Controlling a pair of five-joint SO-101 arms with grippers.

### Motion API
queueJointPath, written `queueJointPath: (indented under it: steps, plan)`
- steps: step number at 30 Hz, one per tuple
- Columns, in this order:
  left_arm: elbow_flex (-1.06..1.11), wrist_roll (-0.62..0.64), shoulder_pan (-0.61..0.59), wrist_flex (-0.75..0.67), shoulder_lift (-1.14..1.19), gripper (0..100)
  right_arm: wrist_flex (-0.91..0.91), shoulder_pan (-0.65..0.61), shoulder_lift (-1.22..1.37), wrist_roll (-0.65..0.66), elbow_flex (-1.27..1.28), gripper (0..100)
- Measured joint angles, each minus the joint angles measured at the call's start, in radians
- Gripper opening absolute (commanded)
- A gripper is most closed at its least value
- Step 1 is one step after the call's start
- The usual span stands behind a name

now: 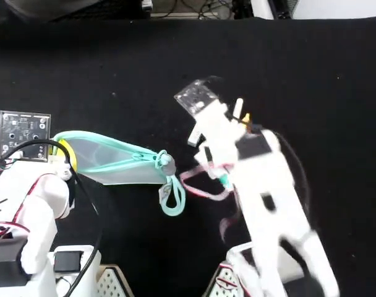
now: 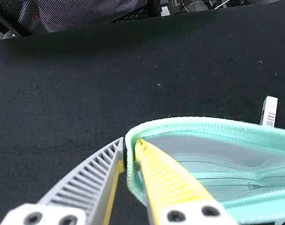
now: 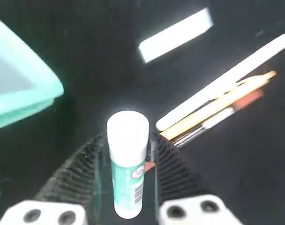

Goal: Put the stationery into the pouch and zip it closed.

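Note:
The mint-green pouch lies on the black cloth with its mouth open. Its zip pull and strap loop are at the end nearer the right arm. My left gripper is shut on the pouch's rim, the yellow finger inside and the grey one outside. My right gripper is shut on a white glue stick with a green label, held just off the pouch's corner. In the high view that gripper is right of the zip pull.
Beyond the glue stick lie a white pen, a yellow pencil and a white eraser. The pencil's end shows past the right arm. A square circuit board on the left arm shows far left. A thin pink cord loops under the right arm.

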Motion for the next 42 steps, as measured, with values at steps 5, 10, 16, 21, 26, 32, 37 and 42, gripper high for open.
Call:
queueJointPath:
  steps: [5, 10, 16, 21, 26, 32, 37, 42]
  plan:
    - [0.000, 0.000, 0.000, 0.000, 0.000, 4, 0.000, -0.005, -0.344, 0.002, 0.002, 1.3]
    - [0.000, 0.000, 0.000, 0.000, 0.000, 4, -0.023, -0.123, -0.563, -0.029, -0.057, 1.4]
    - [0.000, 0.000, 0.000, 0.000, 0.000, 4, -0.304, -0.327, -0.657, -0.152, -0.152, 1.4]
    - [0.000, 0.000, 0.000, 0.000, 0.000, 4, -0.514, -0.488, -0.661, -0.166, -0.155, 1.4]
    - [0.000, 0.000, 0.000, 0.000, 0.000, 4, -0.548, -0.609, -0.641, -0.166, -0.157, 1.4]
    - [0.000, 0.000, 0.000, 0.000, 0.000, 4, -0.588, -0.664, -0.473, -0.166, -0.160, 1.3]
    - [0.000, 0.000, 0.000, 0.000, 0.000, 4, -0.614, -0.677, -0.396, -0.166, -0.160, 1.3]
    - [0.000, 0.000, 0.000, 0.000, 0.000, 4, -0.618, -0.677, -0.394, -0.166, -0.123, 1.3]
